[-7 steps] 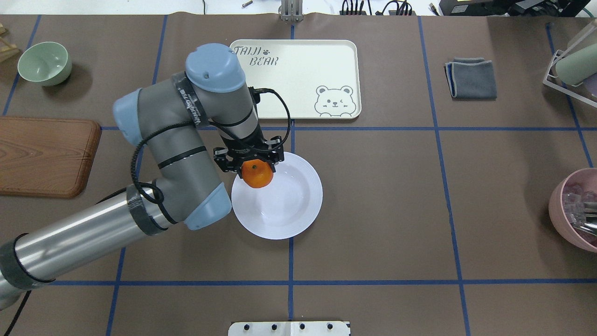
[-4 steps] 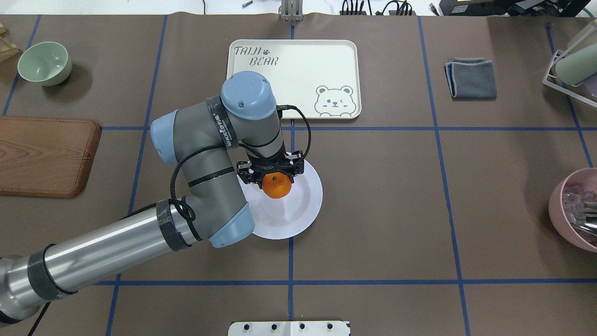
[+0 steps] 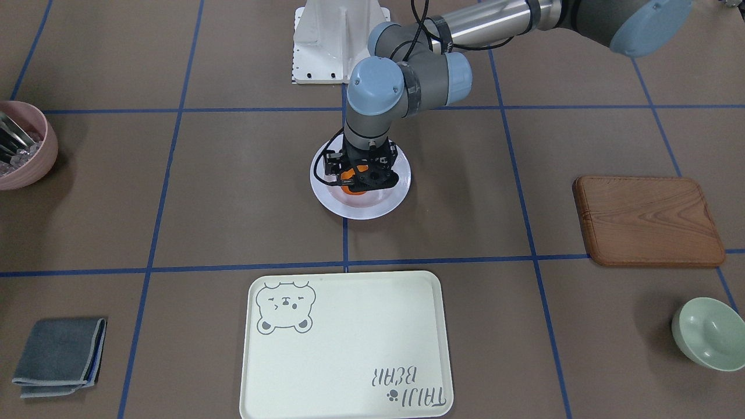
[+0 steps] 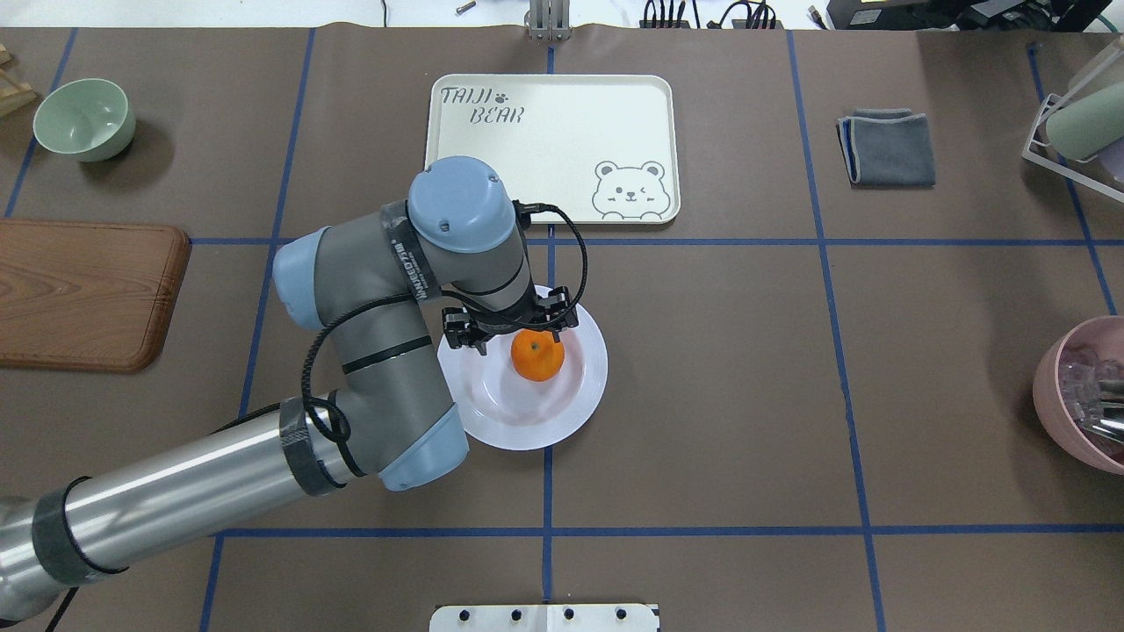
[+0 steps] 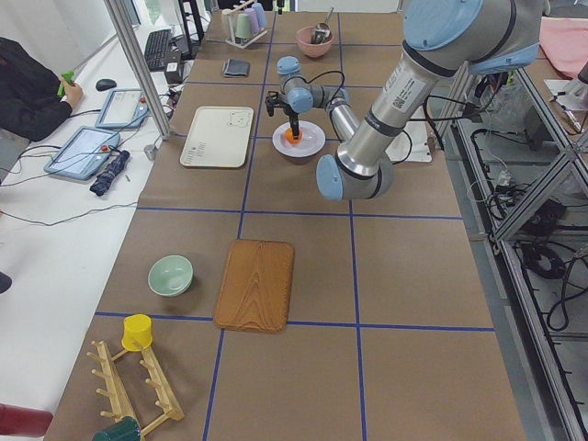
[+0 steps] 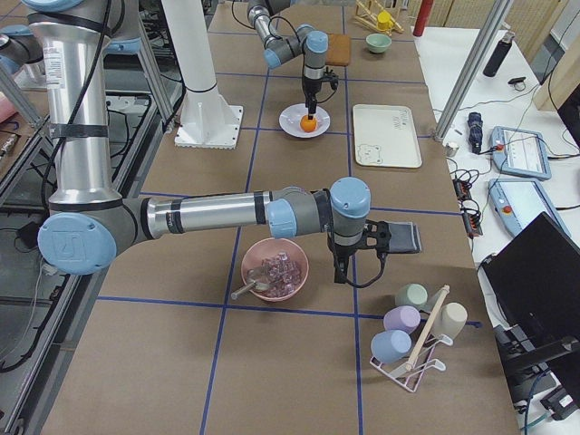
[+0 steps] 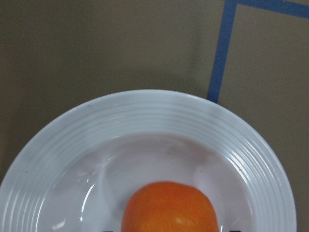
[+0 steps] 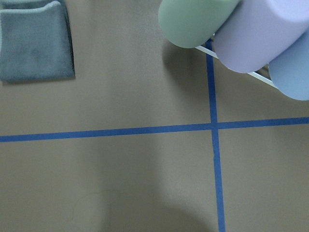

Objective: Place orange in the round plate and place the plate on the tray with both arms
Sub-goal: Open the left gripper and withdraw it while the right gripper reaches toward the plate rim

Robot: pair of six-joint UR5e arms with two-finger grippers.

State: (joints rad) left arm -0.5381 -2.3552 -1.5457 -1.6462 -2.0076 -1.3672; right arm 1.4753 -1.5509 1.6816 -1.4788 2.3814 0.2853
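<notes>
The orange (image 4: 537, 357) lies in the sunken centre of the round plate (image 4: 581, 397), which stands mid-table just in front of the tray (image 4: 562, 114). My left gripper (image 4: 512, 326) hangs straight over the plate, its fingers open to either side of the orange's top. The left wrist view shows the orange (image 7: 169, 208) resting on the plate (image 7: 145, 116). From the front, the orange (image 3: 352, 187) peeks out under the gripper (image 3: 361, 174). My right gripper (image 6: 343, 272) hangs far off, beside the pink bowl (image 6: 275, 270). It is open.
A green bowl (image 4: 85, 118) and a wooden board (image 4: 88, 294) sit at the left. A folded grey cloth (image 4: 887, 147), a cup rack (image 4: 1076, 123) and the pink bowl (image 4: 1084, 395) are at the right. A seated person (image 5: 28, 87) is beside the table.
The left arm carried the orange right, from the plate's rim to over its centre. The orange now sits lower, on the plate, clear of the fingers.
</notes>
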